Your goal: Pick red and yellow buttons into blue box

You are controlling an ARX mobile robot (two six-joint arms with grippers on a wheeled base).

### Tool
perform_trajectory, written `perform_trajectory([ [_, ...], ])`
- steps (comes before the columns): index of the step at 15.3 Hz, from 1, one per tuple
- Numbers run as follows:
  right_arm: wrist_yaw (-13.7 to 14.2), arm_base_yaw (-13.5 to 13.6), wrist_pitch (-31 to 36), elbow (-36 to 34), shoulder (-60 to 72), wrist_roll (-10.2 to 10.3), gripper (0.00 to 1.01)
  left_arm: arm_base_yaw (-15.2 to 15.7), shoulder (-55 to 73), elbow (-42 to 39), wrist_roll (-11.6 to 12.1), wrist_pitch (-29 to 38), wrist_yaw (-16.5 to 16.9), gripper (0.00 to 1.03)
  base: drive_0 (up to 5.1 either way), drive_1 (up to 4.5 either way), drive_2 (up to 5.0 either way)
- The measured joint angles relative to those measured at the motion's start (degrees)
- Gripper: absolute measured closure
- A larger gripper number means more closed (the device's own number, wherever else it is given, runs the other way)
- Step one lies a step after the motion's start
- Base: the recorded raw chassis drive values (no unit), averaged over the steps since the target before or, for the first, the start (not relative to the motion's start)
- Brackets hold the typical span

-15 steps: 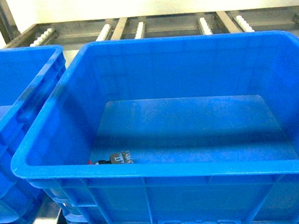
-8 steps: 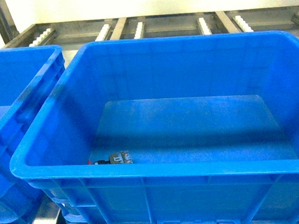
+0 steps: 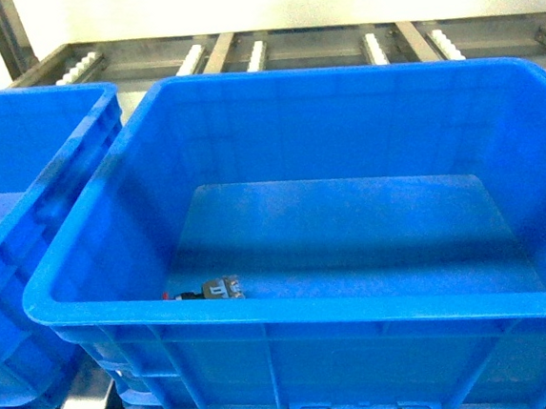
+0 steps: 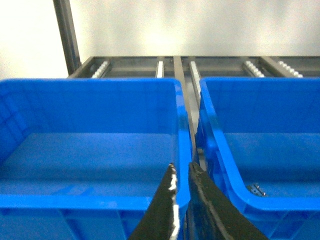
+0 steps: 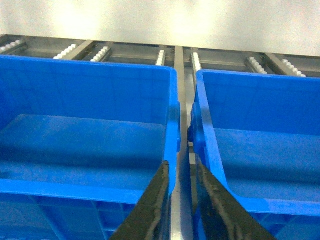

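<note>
Roller racks sit behind the blue box (image 3: 292,308); our left gripper (image 4: 181,172) and right gripper (image 5: 181,170) are nearly closed, empty, so we should open wide before grasping.

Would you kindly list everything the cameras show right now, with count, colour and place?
blue box: one, blue, centre of the head view.
button switch: one, black and clear base with a bit of red showing, on the box floor by the near wall.
neighbouring crates: two, blue, left and right of the box.
roller rack: grey metal with white rollers, behind the crates.
left gripper: black fingers nearly together, holding nothing.
right gripper: black fingers narrowly apart, holding nothing.
</note>
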Motion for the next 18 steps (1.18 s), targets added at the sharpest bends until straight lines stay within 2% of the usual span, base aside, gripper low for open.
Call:
perform_trajectory([
  [2, 0.0, -0.2, 0.0, 0.0, 0.0, 0.0, 0.58, 0.0, 0.0, -0.2, 0.0, -0.9, 0.0, 0.71, 0.0, 0.00, 0.0],
  [3, 0.0, -0.2, 0.0, 0.0, 0.0, 0.0, 0.42, 0.0, 0.0, -0.2, 0.0, -0.7, 0.1, 0.53, 0.0, 0.00, 0.0],
  [4, 0.0, -0.2, 0.0, 0.0, 0.0, 0.0, 0.31, 0.0, 0.0, -0.2, 0.0, -0.7, 0.0, 0.42, 0.0, 0.00, 0.0],
  [5, 0.0, -0.2, 0.0, 0.0, 0.0, 0.0, 0.14, 0.0, 0.0, -0.2, 0.0, -0.7, 0.0, 0.27, 0.0, 0.00, 0.0],
  [6, 0.0, -0.2, 0.0, 0.0, 0.0, 0.0, 0.05, 0.0, 0.0, -0.2, 0.0, -0.7, 0.0, 0.16, 0.0, 0.00, 0.0],
  [7, 0.0, -0.2, 0.0, 0.0, 0.0, 0.1, 0.02, 0.0, 0.0, -0.2, 0.0, -0.7, 0.1, 0.05, 0.0, 0.00, 0.0],
  [18, 0.0, -0.2, 0.0, 0.0, 0.0, 0.0, 0.03, 0.0, 0.0, -0.2, 0.0, -0.7, 0.0, 0.05, 0.0, 0.00, 0.0],
])
